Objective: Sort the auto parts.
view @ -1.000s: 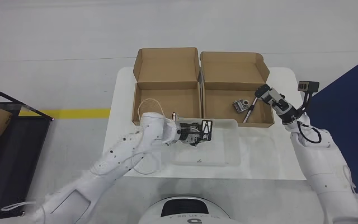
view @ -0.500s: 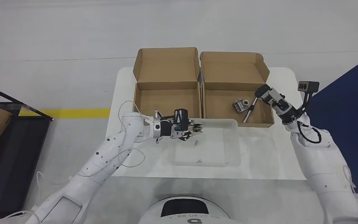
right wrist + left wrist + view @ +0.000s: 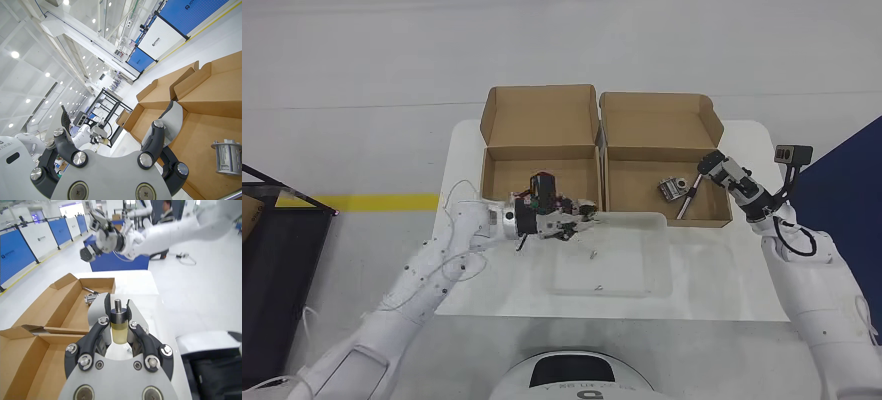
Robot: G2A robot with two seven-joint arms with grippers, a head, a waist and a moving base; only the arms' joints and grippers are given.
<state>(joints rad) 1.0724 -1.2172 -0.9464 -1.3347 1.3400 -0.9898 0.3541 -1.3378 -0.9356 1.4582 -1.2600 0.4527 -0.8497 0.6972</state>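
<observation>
My left gripper (image 3: 577, 214) is shut on a small mount (image 3: 118, 321), a yellowish rubber body with a steel cap and threaded stud. It hangs over the clear tray's (image 3: 630, 266) far left corner, by the near wall of the left cardboard box (image 3: 542, 178). The right cardboard box (image 3: 642, 178) holds a grey metal housing (image 3: 674, 187) and a thin rod (image 3: 688, 202). My right gripper (image 3: 710, 165) is open above that box's right side, with nothing between its fingers (image 3: 174, 113); the housing (image 3: 226, 159) lies beside it.
Two small screws (image 3: 592, 253) lie in the tray. Both boxes have their lids folded back at the table's far edge. White tabletop (image 3: 712, 270) is bare to the right of the tray. A black rack (image 3: 272, 250) stands on the floor at the left.
My left arm has drawn back left and toward the boxes, carrying the mount from over the tray's middle to its far left corner. The right arm has not moved.
</observation>
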